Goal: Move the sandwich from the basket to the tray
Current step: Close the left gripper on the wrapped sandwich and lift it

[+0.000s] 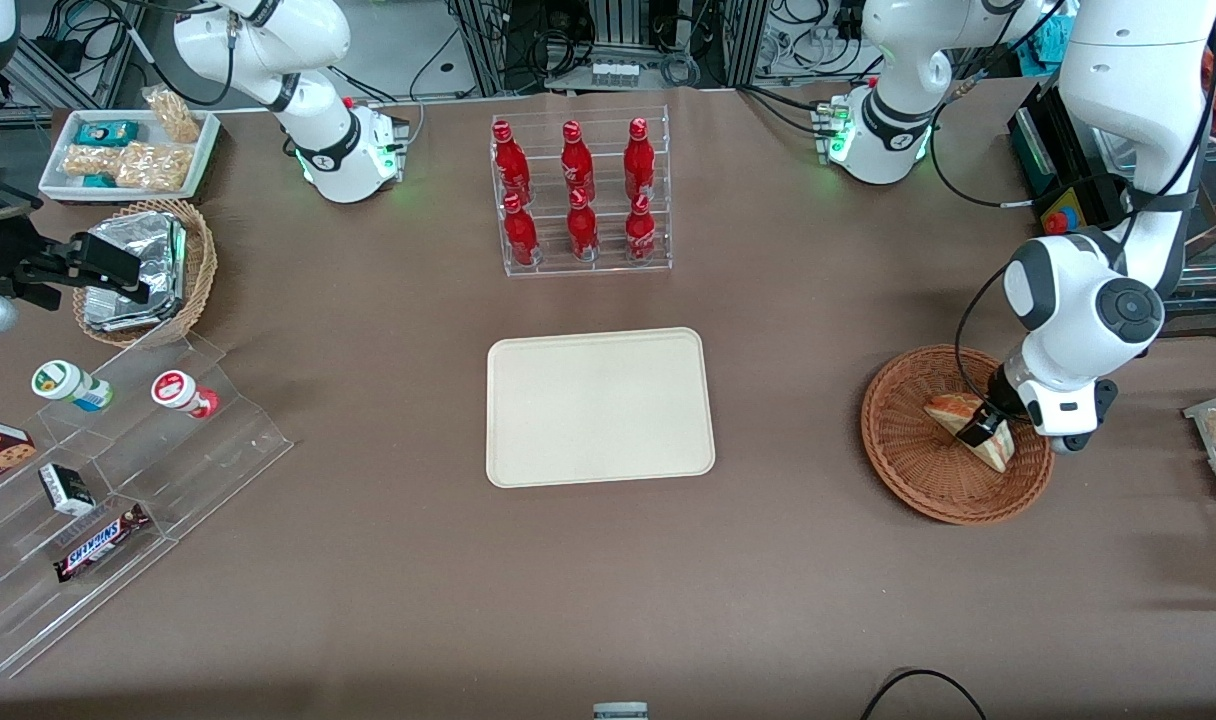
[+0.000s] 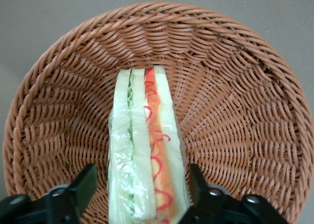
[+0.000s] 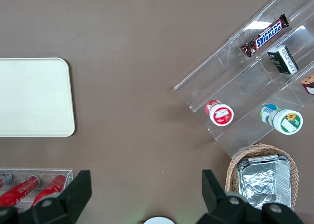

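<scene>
— Wicker first: the reddish-brown basket (image 1: pixel 956 436) sits well toward the working arm's end of the table, and the gripper (image 1: pixel 980 430) is down inside it, right at the sandwich (image 1: pixel 971 428).

— Has it got hold yet?

— Not as far as I can see. From the wrist, the two fingers (image 2: pixel 83 187) stand spread, one on each side of the sandwich (image 2: pixel 147 150), with a sliver of weave showing between each pad and the wrapping. So the pincer is open and straddling the wedge, which lies in the basket (image 2: pixel 245 111) on its cut edge, filling stripes facing up at the camera.

— Where does it have to go?

— To the cream tray (image 1: pixel 599 407), bare, well away from the pincer toward the middle of the table. Nothing stands between the two.

— What worries you?

— The wrap, mostly. Clear film over soft bread looks slippery and squashy; if the jaws close too high they may pinch only film and the wedge could slide out on the lift. Close too hard and the layers may splay or bulge sideways. The grip also seems to fall near one end, so the long end could droop and catch the basket rim on the way out, dragging the light basket along.
</scene>
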{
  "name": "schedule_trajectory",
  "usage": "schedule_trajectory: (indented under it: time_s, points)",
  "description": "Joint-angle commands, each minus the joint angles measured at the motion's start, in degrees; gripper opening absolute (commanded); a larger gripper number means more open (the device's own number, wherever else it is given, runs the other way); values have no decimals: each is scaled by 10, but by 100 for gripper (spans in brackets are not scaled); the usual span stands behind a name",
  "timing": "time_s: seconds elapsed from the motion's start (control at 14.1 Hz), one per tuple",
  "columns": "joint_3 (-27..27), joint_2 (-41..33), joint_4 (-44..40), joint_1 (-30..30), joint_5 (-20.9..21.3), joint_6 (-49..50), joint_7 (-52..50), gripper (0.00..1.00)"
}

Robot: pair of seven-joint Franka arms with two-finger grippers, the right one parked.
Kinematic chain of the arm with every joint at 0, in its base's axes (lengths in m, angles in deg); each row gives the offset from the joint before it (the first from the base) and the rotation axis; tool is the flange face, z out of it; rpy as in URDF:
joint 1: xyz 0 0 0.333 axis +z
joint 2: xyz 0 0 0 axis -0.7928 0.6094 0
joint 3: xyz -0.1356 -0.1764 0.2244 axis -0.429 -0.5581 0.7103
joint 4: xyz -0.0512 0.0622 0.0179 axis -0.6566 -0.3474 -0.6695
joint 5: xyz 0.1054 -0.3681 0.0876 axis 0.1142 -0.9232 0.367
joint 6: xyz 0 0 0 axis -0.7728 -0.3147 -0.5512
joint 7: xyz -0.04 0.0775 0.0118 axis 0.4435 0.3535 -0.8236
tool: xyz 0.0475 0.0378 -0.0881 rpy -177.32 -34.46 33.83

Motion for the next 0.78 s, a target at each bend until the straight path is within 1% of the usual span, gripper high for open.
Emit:
schedule_trajectory:
  time_s: [0.0, 0.21, 0.35, 0.49, 0.64, 0.71]
  points:
    - [0, -33, -13, -4, 4, 73, -6, 4]
    - [-9, -61, -61, -13, 5, 190, 25, 0]
    - [-19, -62, -91, -40, 6, 227, 61, 0]
    - [-21, -47, -136, -82, 6, 273, 132, 0]
    - [-22, -11, -181, -139, 0, 284, 212, 1]
    - [-26, 10, -202, -172, -3, 285, 213, 0]
